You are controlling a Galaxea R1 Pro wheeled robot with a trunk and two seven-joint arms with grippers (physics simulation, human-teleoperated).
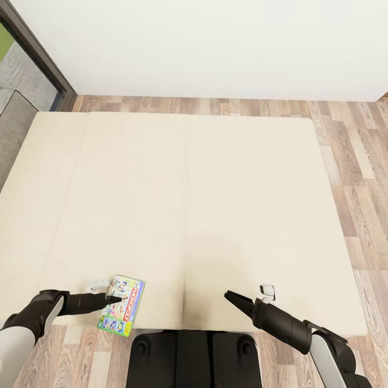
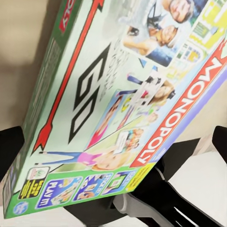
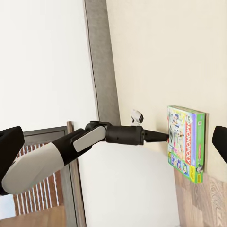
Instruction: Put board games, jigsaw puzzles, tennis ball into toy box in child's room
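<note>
A Monopoly board game (image 1: 123,305) with a green edge lies flat at the front left of the cream bed (image 1: 205,205), one corner hanging over the bed's front edge. My left gripper (image 1: 112,296) reaches in from the left and hovers over the box's left side. In the left wrist view the box (image 2: 118,109) is very close, and the dark fingers (image 2: 10,146) stand wide apart at its sides, open. The right wrist view has the same box (image 3: 185,142) with the left gripper (image 3: 161,136) over it. My right gripper (image 1: 233,297) hovers open over the bed's front right, holding nothing.
A white wall (image 1: 215,43) runs behind the bed. A dark door frame (image 1: 37,54) stands at the far left. Wood-plank floor (image 1: 355,178) lies to the right of the bed and along its front edge. My dark base (image 1: 194,358) is against the bed's front.
</note>
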